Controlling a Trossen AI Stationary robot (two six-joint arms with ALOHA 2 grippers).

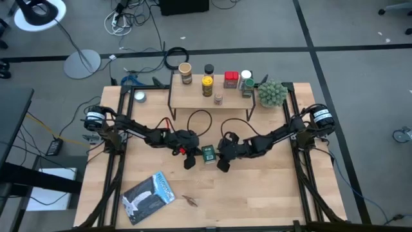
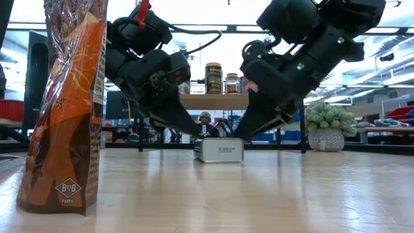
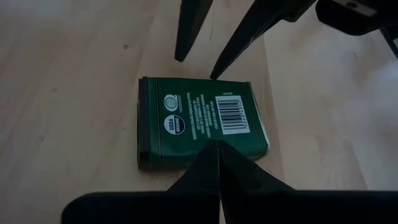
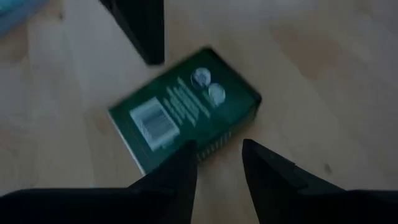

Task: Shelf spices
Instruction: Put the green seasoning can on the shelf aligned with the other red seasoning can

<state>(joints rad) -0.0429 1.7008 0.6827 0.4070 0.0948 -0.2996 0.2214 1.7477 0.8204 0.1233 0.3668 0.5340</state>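
Two grippers flank one flat green tin (image 1: 208, 154): left gripper (image 1: 188, 159) at 9 o'clock clenched empty, right gripper (image 1: 223, 162) at 3 o'clock slightly parted.

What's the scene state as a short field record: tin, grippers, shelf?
target: green tin lying flat on the table, barcode side up
left gripper: at the tin's left edge, fingers shut
right gripper: at the tin's right edge, fingers open, not gripping
shelf: at the far side, several jars and a red tin on it
other: potted plant right of shelf; blue-white packet near left
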